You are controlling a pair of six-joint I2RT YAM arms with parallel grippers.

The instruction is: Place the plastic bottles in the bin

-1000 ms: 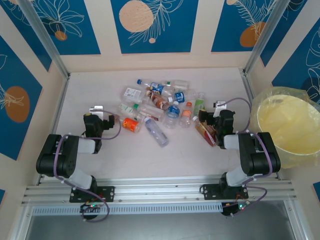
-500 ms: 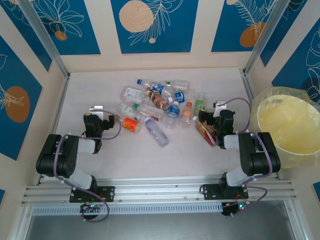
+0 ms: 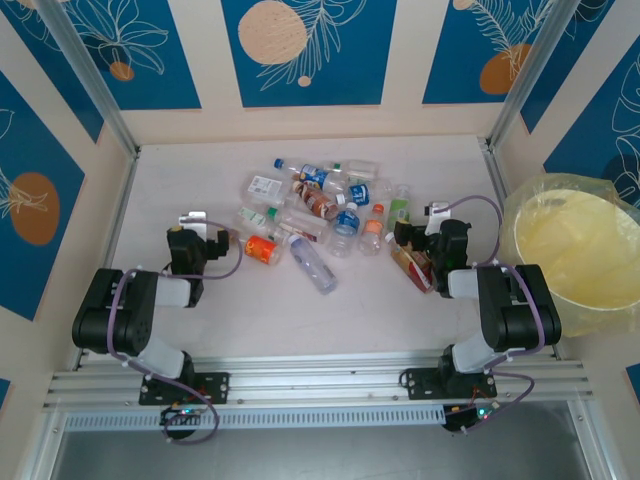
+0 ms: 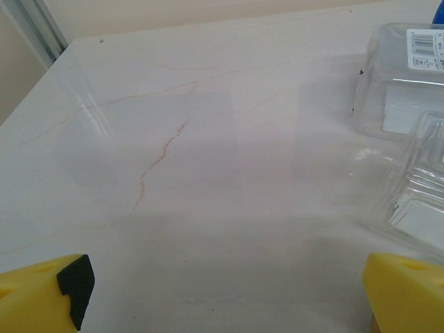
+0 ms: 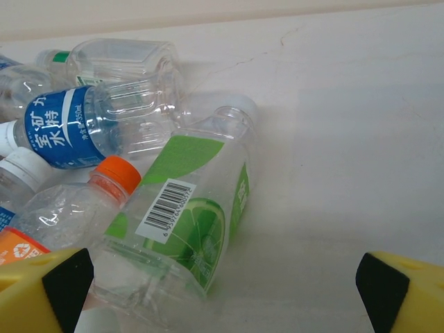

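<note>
Starting the pick-up step, with no bottle lying in the bin yet. Holding the right tool wide open and empty, just beside a green-label bottle at the right edge of the plastic bottles piled mid-tabletop. Resting the left tool open too, gripping nothing, by the pile's left side. Next, probably needing to slide the right tool around that bottle, squeeze softly, lift, then swing right over the bin standing off the tabletop's right side. Looking clear, light and squashed, so likely slipping or rolling easily.
</note>
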